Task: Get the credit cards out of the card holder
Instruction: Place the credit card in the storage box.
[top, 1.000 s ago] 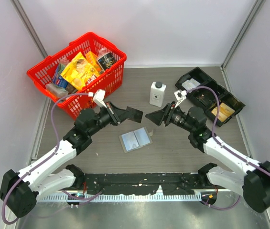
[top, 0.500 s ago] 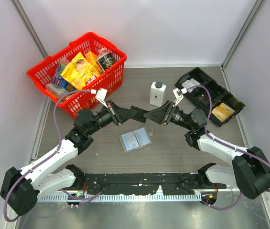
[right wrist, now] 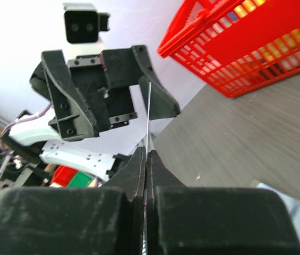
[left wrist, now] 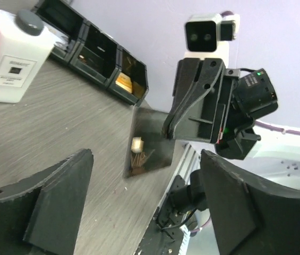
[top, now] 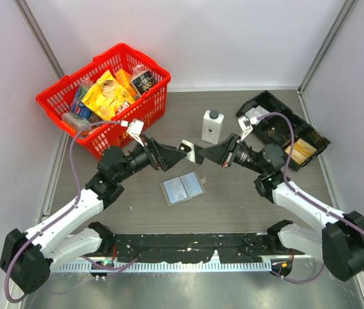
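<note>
A thin dark glossy card (top: 188, 152) with gold lettering hangs in the air above the table's middle. My right gripper (top: 198, 154) is shut on its edge. In the right wrist view the card (right wrist: 148, 106) shows edge-on, rising out of the closed right gripper (right wrist: 146, 152). My left gripper (top: 176, 153) faces it, open, its fingers to either side of the card (left wrist: 152, 133) without touching. Light blue cards (top: 183, 188) lie side by side on the table below, with grey beneath them. Whether that grey is the card holder I cannot tell.
A red basket (top: 149, 109) full of packets stands at the back left. A white bottle (top: 212, 127) stands behind the grippers, and a long black compartment tray (top: 283, 129) lies at the back right. The arms' base rail runs along the near edge.
The left gripper held the dark card alone; the right gripper came in from the right and shut on it. The left gripper then opened and let go.
</note>
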Robot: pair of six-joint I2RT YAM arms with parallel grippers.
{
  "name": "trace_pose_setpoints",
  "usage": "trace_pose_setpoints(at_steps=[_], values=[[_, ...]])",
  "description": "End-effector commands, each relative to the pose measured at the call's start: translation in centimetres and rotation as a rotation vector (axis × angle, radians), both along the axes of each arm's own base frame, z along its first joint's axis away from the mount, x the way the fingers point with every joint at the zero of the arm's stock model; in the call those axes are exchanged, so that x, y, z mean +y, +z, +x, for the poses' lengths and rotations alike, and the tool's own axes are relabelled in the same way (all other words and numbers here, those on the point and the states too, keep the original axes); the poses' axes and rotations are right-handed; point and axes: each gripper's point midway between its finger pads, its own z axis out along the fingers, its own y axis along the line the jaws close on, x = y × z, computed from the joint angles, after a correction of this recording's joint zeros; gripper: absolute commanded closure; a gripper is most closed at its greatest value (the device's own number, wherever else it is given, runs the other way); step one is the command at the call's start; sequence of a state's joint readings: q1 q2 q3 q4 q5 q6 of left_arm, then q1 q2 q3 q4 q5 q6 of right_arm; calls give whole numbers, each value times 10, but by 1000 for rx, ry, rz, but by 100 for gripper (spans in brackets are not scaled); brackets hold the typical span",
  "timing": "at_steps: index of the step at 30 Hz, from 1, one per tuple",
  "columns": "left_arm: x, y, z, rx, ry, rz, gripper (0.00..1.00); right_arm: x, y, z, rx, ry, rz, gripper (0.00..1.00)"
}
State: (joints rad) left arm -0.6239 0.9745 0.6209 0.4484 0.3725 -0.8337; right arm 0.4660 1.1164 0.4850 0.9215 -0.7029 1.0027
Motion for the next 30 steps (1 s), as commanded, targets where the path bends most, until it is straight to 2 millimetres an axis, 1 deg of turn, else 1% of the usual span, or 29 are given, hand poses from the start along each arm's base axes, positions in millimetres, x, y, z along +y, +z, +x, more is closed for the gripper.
trace_pose_setpoints(at_steps=[1, 2, 3, 4, 5, 6, 7, 8, 9, 10, 11, 12, 14, 15, 16, 17, 18, 19, 20, 21, 22, 23, 28, 29, 30], values=[[28, 22, 9, -100, 126, 58, 7, -21, 2, 26, -53, -145, -154, 99], [35, 21, 10, -100, 158, 86, 3, -25, 0, 30, -43, -166, -181, 99], [41, 17, 12, -94, 188, 119, 0, -34, -5, 37, -27, -201, -223, 99], [49, 18, 14, -103, 224, 146, 0, -44, -8, 47, -14, -251, -241, 99], [57, 17, 14, -108, 256, 180, 0, -50, -14, 51, 9, -269, -285, 99], [65, 17, 15, -115, 293, 208, 0, -63, -16, 62, 22, -325, -306, 99], [73, 18, 16, -125, 328, 241, 0, -70, -20, 67, 45, -349, -336, 99], [81, 14, 17, -124, 360, 278, 0, -86, -22, 78, 63, -412, -349, 99], [91, 13, 18, -130, 400, 316, 0, -94, -28, 84, 92, -437, -373, 99], [103, 14, 21, -140, 456, 350, 0, -113, -25, 96, 105, -504, -378, 99], [111, 14, 20, -150, 485, 377, 0, -122, -34, 100, 147, -529, -396, 99], [120, 16, 21, -162, 526, 400, 0, -144, -40, 112, 191, -603, -414, 99], [137, 19, 20, -184, 594, 440, 0, -183, -44, 129, 242, -726, -422, 99], [144, 19, 19, -199, 618, 464, 0, -201, -50, 133, 286, -776, -428, 99], [151, 22, 17, -216, 641, 475, 0, -213, -53, 138, 315, -808, -439, 99], [156, 20, 17, -229, 658, 497, 0, -231, -56, 143, 342, -867, -447, 99], [160, 19, 17, -237, 676, 514, 0, -241, -62, 148, 376, -892, -480, 99], [164, 13, 17, -243, 685, 538, 0, -257, -64, 152, 395, -953, -501, 99], [167, 8, 18, -247, 695, 556, 0, -263, -67, 158, 416, -961, -527, 99], [168, 4, 18, -249, 702, 565, 0, -277, -68, 161, 432, -1008, -543, 99], [169, -1, 19, -248, 706, 574, 0, -283, -72, 167, 459, -1014, -573, 99], [170, -5, 20, -250, 708, 581, 0, -293, -72, 171, 473, -1043, -586, 99], [168, -3, 19, -246, 696, 580, 0, -323, -93, 193, 587, -1088, -653, 99], [167, -3, 19, -246, 691, 580, 0, -331, -90, 197, 586, -1111, -663, 99], [167, -4, 19, -244, 688, 583, 0, -338, -102, 198, 621, -1126, -687, 99]])
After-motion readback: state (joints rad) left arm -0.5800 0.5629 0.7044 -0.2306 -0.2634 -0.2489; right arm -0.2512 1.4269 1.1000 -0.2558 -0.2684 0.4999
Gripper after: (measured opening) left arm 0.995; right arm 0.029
